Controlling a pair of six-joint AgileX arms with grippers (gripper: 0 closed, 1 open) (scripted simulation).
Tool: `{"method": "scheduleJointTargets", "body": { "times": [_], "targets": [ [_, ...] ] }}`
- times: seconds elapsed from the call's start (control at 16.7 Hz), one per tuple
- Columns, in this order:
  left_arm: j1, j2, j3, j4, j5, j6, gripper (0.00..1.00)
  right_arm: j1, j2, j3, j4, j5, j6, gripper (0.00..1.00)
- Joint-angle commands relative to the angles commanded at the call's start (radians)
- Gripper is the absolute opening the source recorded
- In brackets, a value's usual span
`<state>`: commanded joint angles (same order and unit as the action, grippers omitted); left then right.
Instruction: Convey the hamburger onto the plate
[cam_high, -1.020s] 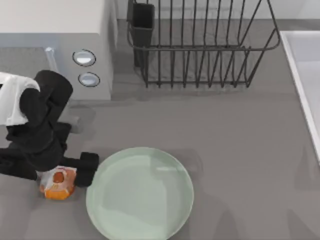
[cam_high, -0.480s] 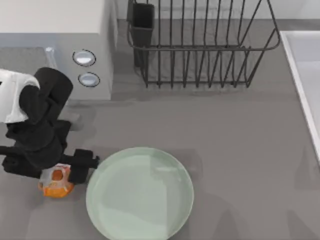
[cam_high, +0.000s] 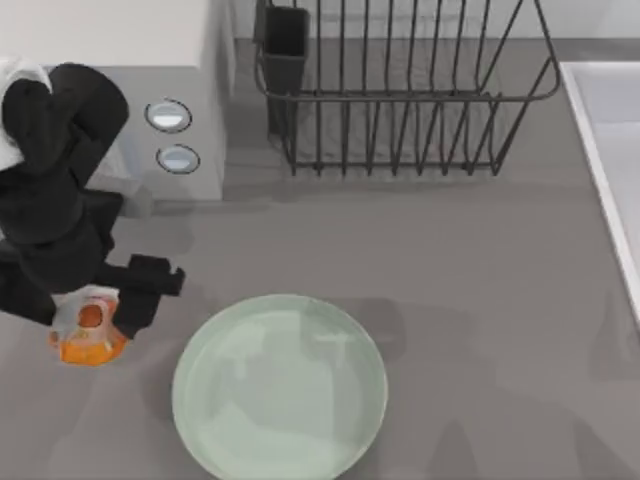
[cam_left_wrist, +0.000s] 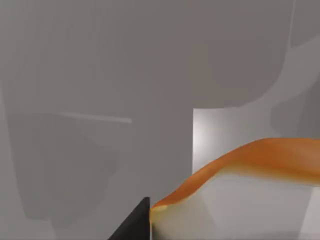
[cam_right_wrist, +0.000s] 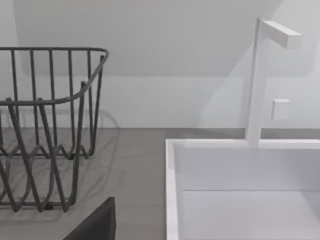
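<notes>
Grey counter: left end effector (cam_high: 95, 318) clamped on hamburger (cam_high: 88, 338), orange lump, white top, beside pale green plate (cam_high: 280, 388).

**Surroundings: Non-Task Items**

I note a dark wire dish rack (cam_high: 405, 95) at the table's far side, with a dark cutlery holder (cam_high: 284, 50) on its left end. Left of it sits a white appliance (cam_high: 110, 60) bearing two round dials (cam_high: 168, 115). A white sink (cam_right_wrist: 240, 190) with a faucet (cam_right_wrist: 260, 80) occupies the right edge.
</notes>
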<state>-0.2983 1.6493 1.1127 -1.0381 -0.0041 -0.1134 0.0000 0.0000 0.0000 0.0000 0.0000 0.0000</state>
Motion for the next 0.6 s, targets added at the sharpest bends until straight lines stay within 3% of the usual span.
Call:
{"method": "scheduleJointTargets", "body": {
  "times": [0.6],
  "targets": [
    [-0.017, -0.025, 0.061, -0.055, 0.000, 0.062, 0.00, 0.000, 0.000, 0.000, 0.000, 0.000, 0.000, 1.00]
  ]
}}
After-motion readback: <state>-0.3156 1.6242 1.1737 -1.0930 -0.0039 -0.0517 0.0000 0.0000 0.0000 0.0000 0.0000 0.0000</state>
